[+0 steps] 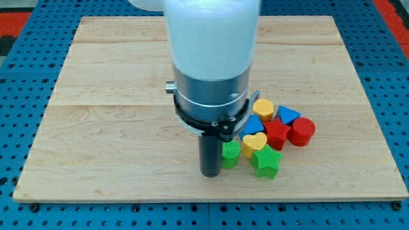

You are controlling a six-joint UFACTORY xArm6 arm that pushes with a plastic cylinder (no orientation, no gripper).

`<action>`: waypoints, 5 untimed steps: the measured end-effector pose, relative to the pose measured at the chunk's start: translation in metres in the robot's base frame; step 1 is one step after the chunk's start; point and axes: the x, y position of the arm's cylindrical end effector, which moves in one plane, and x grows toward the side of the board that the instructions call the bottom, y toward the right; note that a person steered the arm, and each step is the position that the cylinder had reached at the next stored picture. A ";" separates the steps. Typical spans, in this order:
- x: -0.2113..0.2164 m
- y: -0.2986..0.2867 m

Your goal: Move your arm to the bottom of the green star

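The green star [267, 162] lies near the view's bottom, right of centre, on the wooden board [96, 128]. My tip [210, 174] rests on the board to the view's left of the star, with the green cylinder [231, 154] between them. The tip stands just left of that cylinder and partly hides it. A yellow heart [254, 144] touches the star's upper left.
A cluster sits above and right of the star: red star [277, 134], red cylinder [301, 131], blue triangle [287, 115], yellow hexagon [263, 108], and a blue block [253, 124] partly hidden by the arm. The board's bottom edge [211, 199] is close below.
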 end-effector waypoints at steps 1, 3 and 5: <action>0.024 0.001; 0.042 0.062; 0.035 0.080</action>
